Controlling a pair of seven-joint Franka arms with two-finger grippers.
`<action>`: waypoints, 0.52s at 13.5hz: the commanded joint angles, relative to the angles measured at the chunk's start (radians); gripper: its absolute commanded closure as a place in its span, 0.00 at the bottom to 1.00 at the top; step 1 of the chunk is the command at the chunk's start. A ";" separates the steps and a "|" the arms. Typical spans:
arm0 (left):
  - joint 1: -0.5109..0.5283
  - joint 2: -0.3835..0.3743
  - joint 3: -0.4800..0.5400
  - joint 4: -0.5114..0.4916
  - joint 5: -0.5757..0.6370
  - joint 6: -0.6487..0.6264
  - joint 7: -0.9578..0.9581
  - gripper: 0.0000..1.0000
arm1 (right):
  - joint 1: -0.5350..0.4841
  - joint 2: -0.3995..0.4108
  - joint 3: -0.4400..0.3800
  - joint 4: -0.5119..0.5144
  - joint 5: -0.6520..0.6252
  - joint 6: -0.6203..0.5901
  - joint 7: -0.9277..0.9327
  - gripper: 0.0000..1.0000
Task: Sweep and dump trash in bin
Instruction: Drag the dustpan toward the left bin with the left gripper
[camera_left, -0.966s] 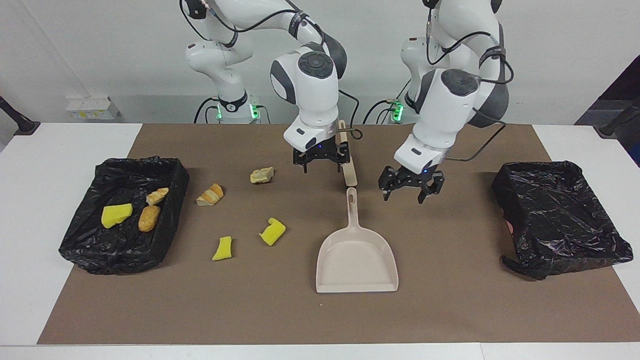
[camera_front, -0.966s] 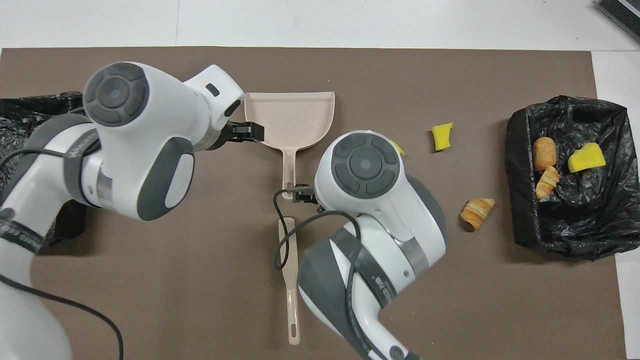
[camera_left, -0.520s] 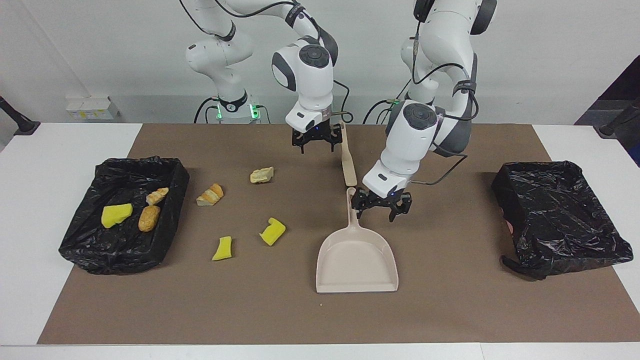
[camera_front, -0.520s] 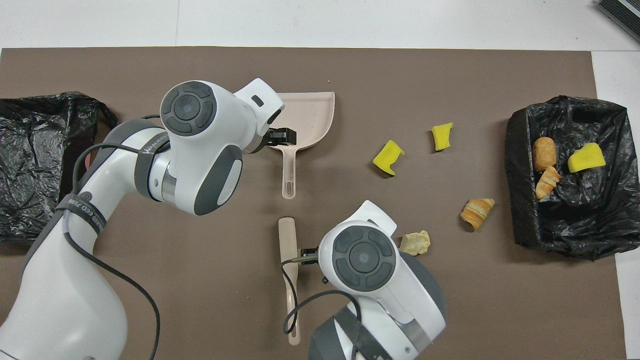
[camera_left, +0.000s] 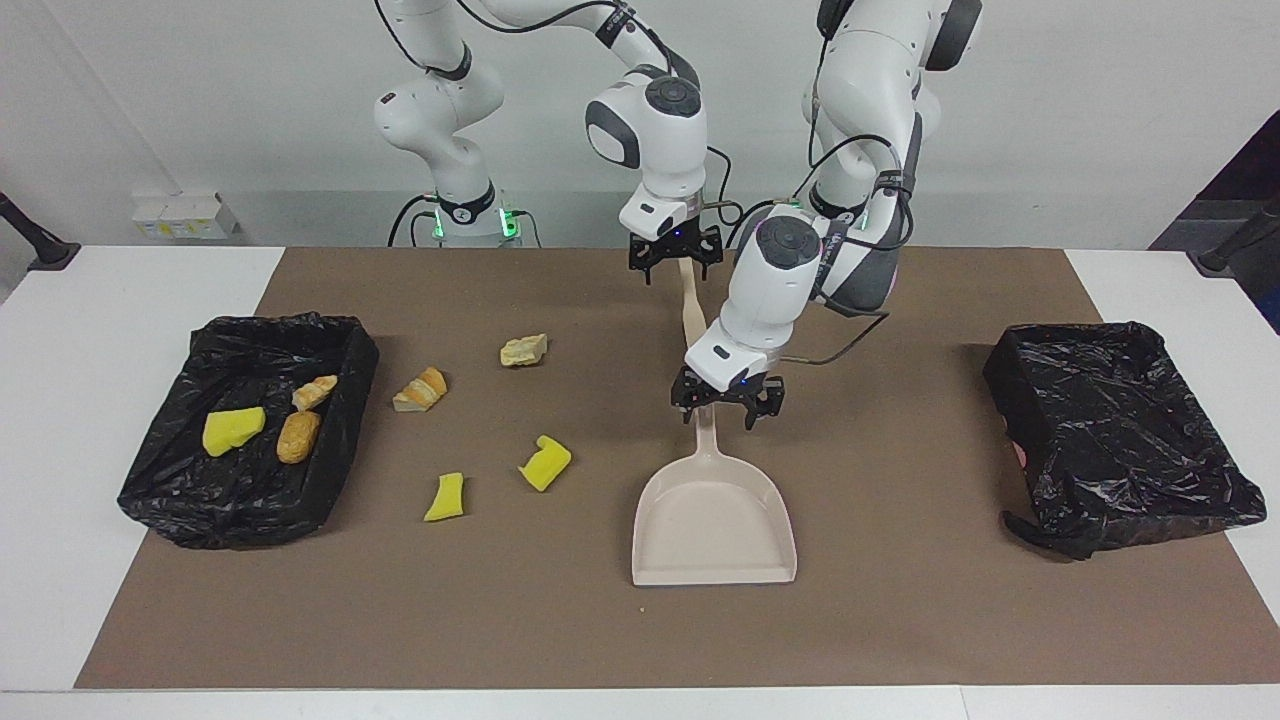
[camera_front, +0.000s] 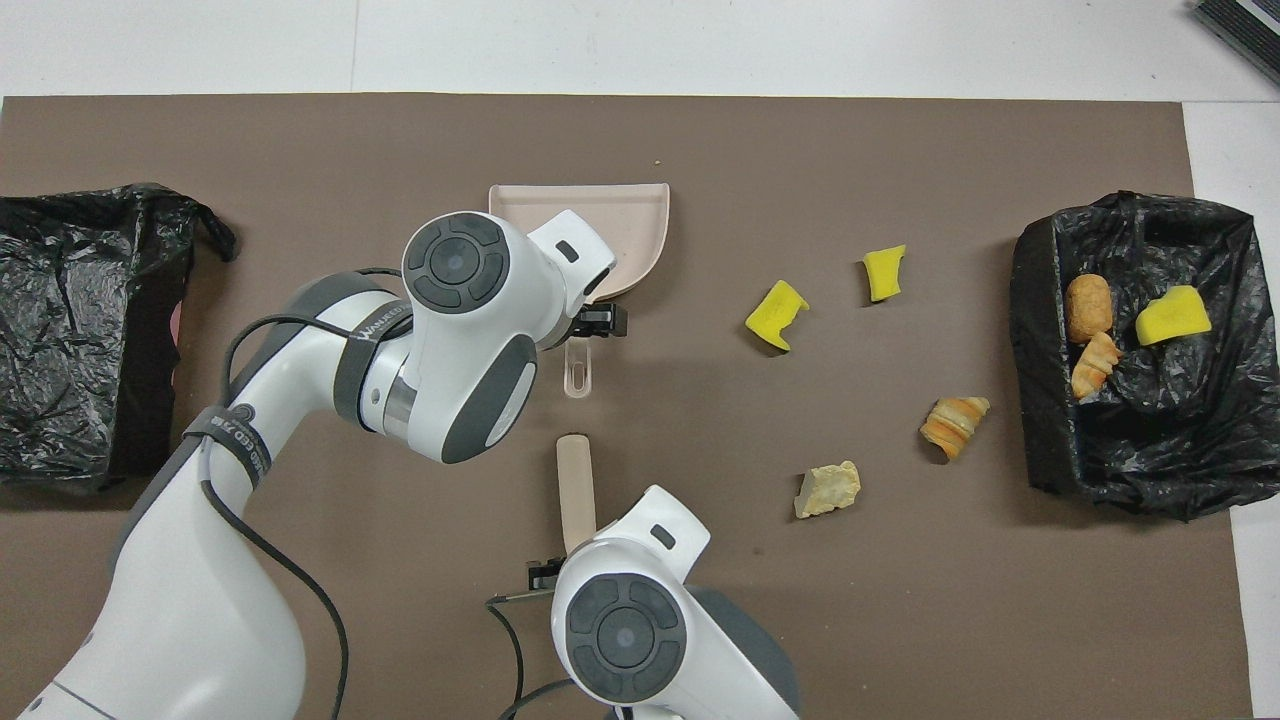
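Note:
Loose trash lies on the brown mat: two yellow sponge bits (camera_left: 445, 497) (camera_left: 545, 463) and two bread-like chunks (camera_left: 421, 390) (camera_left: 524, 350). More trash, one yellow bit (camera_left: 233, 430) and two bread pieces (camera_left: 298, 437), lies in the black-lined bin (camera_left: 180, 500) at the right arm's end. My left gripper (camera_left: 722, 410) is open low over the handle of the beige dustpan (camera_left: 714, 520), hiding part of the handle. Whether it touches is unclear. My right gripper (camera_left: 676, 268) is open over the middle of the beige brush (camera_left: 692, 305).
A second black-lined bin (camera_left: 1120, 430) with no trash showing in it sits at the left arm's end of the mat. The dustpan's mouth faces away from the robots. The brush (camera_front: 574, 480) lies in line with the dustpan handle (camera_front: 579, 375), nearer the robots.
The left gripper swung in from the left arm's side and dropped over the dustpan handle. The right gripper drew back toward the robots along the brush to its middle. Trash unmoved.

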 joint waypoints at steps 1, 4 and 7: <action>-0.038 -0.006 0.018 -0.038 -0.008 0.017 -0.017 0.00 | 0.024 0.031 -0.004 -0.004 0.021 0.047 0.030 0.00; -0.031 -0.006 0.018 -0.026 -0.005 0.009 -0.020 0.25 | 0.024 0.031 -0.004 -0.004 0.020 0.047 0.027 0.00; -0.035 -0.006 0.016 -0.034 -0.009 0.004 -0.037 0.87 | 0.023 0.034 -0.004 -0.006 0.020 0.047 0.019 0.00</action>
